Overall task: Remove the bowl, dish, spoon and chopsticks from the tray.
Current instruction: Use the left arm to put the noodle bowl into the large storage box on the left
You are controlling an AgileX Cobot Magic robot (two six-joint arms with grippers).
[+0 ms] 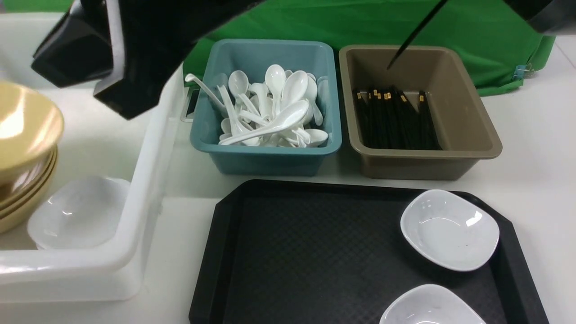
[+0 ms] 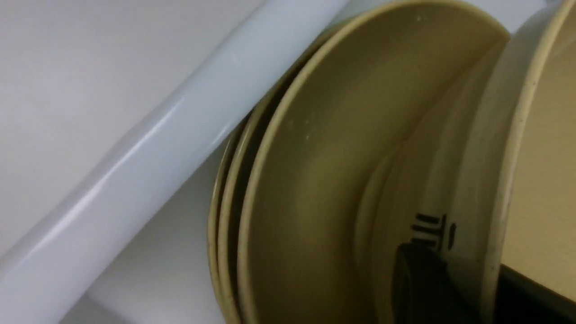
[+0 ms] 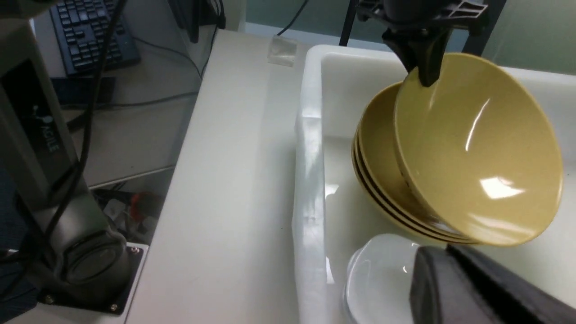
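Observation:
The mustard bowl (image 3: 477, 148) leans tilted on a stack of like bowls (image 1: 18, 198) in the white tub (image 1: 148, 148). My left gripper (image 3: 425, 67) is shut on its upper rim, with one finger (image 2: 418, 279) outside the wall and one inside. High at the right, a thin black thing (image 1: 411, 38) hangs over the brown tub (image 1: 468, 117), its top leaving the front view. My right gripper (image 3: 450, 265) shows its fingers pressed together. Two white dishes (image 1: 450, 229) (image 1: 429, 308) sit on the black tray (image 1: 315, 252). No spoon lies on the tray.
A blue tub (image 1: 265, 157) holds several white spoons (image 1: 274, 112). Several black chopsticks (image 1: 396, 119) lie in the brown tub. A white dish (image 1: 78, 211) sits in the white tub beside the bowl stack. Green cloth (image 1: 342, 22) hangs behind.

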